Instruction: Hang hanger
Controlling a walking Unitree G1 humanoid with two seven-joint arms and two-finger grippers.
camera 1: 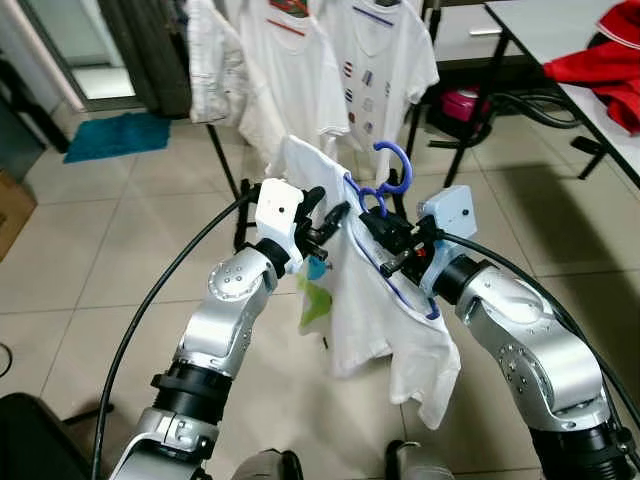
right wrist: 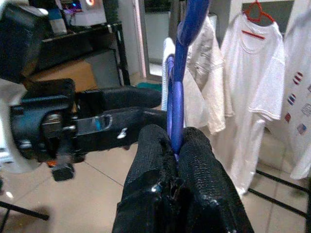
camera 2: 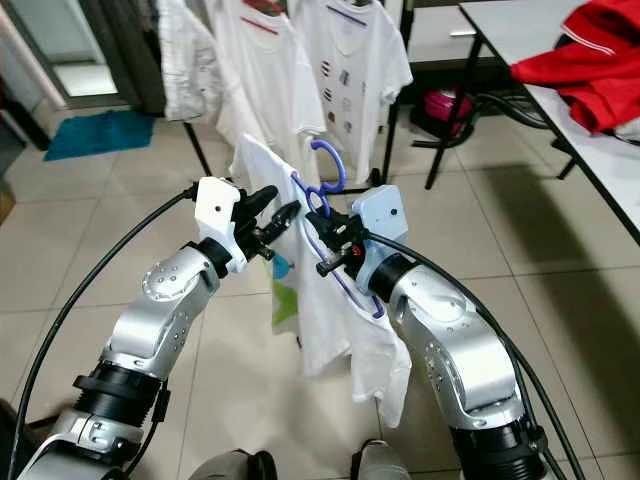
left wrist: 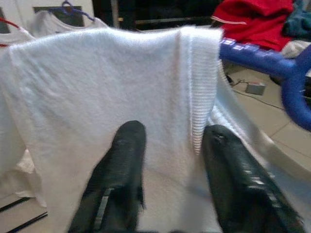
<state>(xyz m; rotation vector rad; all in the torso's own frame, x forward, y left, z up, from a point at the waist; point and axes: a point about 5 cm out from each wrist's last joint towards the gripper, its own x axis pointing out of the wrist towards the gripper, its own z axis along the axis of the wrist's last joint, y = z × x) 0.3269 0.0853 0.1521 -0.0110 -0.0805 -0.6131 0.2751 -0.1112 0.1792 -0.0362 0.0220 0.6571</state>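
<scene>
I see the right gripper (right wrist: 176,145) clamped on the blue hanger (camera 1: 392,172), held mid-frame with its hook at 12 o'clock. White t-shirt (camera 1: 372,300) drapes off it toward 6. Left gripper (camera 1: 328,222), at 9 o'clock of the hanger, has fingers (left wrist: 124,165) spread against the shirt's shoulder fabric. Clothes rack (camera 1: 225,170) stands behind.

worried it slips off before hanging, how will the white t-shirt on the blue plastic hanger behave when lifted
The white t-shirt is probably floppy: it drapes in folds. The blue plastic hanger looks rigid, pinched by the right gripper. Seemingly light, it may swing.
</scene>
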